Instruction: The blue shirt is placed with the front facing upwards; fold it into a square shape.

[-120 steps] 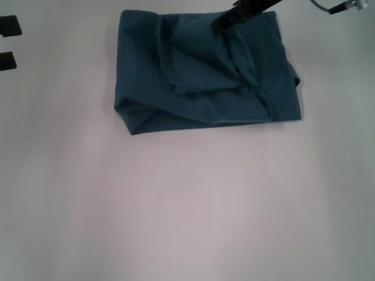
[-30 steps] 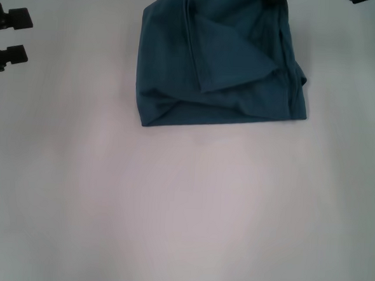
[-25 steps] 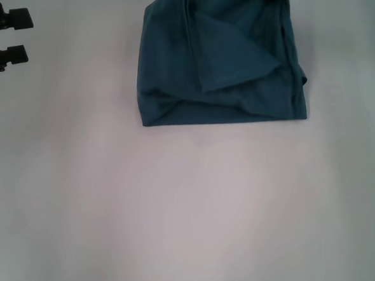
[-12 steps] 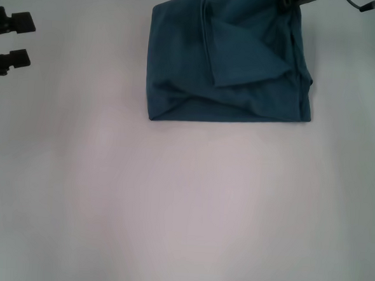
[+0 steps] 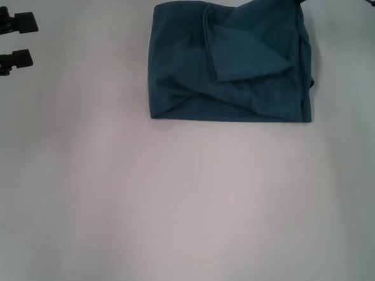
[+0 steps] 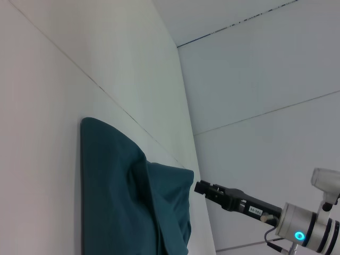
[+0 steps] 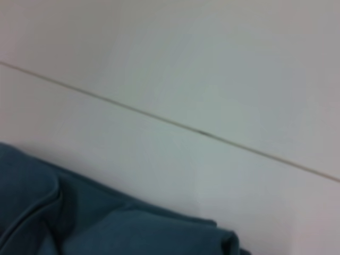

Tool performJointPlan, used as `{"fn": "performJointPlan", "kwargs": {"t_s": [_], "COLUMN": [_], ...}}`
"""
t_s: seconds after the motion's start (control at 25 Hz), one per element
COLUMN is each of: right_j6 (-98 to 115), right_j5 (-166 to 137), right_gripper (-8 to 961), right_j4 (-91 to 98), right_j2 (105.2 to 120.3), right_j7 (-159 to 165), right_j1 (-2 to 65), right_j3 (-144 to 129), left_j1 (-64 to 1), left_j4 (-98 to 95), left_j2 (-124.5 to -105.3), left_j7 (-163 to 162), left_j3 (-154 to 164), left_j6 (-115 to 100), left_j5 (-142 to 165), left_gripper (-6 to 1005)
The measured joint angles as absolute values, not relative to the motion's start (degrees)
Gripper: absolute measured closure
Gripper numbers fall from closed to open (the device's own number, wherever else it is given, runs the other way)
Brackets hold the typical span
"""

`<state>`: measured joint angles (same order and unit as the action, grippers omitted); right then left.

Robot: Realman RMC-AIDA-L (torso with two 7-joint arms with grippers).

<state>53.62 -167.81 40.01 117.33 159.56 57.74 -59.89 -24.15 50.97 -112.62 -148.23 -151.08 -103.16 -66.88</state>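
One folded bundle, the blue shirt, lies on the white table in the upper middle of the head view, its long axis running left to right. My right gripper sits at the shirt's upper right corner and is much the nearer arm; I cannot tell whether it pinches cloth. My left gripper waits at the far left edge, fingers spread, well apart from the shirt.

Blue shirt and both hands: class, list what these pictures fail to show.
- Blue shirt: chest print and collar folded under, all views.
- Right hand: cut off by the head view's top edge; fingers too small in the left wrist view.
- Left hand: fingers cut by the head view's left edge.
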Motion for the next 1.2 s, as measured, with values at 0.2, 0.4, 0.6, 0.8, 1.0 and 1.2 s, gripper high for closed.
{"fn": "performJointPlan", "kwargs": {"t_s": [0.2, 0.4, 0.6, 0.8, 1.0, 1.2], "right_j6": [52.3, 55.7, 55.5, 47.7, 42.8, 41.3], "right_j5": [-167.8, -162.4, -155.9, -157.1, -162.8, -167.6], "right_gripper": [676, 678, 681, 683, 685, 687], "right_j4": [40.8, 43.4, 40.8, 34.6, 31.6, 31.3], "right_j2": [117.38, 117.36, 117.77, 119.05, 119.44, 119.38], "right_j7": [160.0, 158.8, 156.9, 157.1, 159.7, 162.1], "right_j1": [57.7, 57.2, 57.2, 57.7, 57.9, 57.9], "right_j3": [-60.0, -57.3, -57.6, -58.1, -59.9, -60.0], "left_j1": [-24.2, -24.2, -24.2, -24.3, -24.3, -24.6], "left_j4": [51.0, 51.0, 51.0, 51.1, 51.1, 51.1], "left_j2": [-112.65, -112.67, -112.56, -112.52, -112.6, -112.64], "left_j7": [-148.2, -148.2, -148.2, -148.2, -148.4, -148.4], "left_j3": [-151.1, -151.4, -151.6, -151.6, -151.6, -151.6], "left_j6": [-103.3, -103.6, -103.4, -103.4, -103.4, -103.4], "left_j5": [-67.1, -67.2, -67.3, -67.3, -67.3, -67.3], "left_gripper": [94, 94, 94, 94, 94, 94]}}
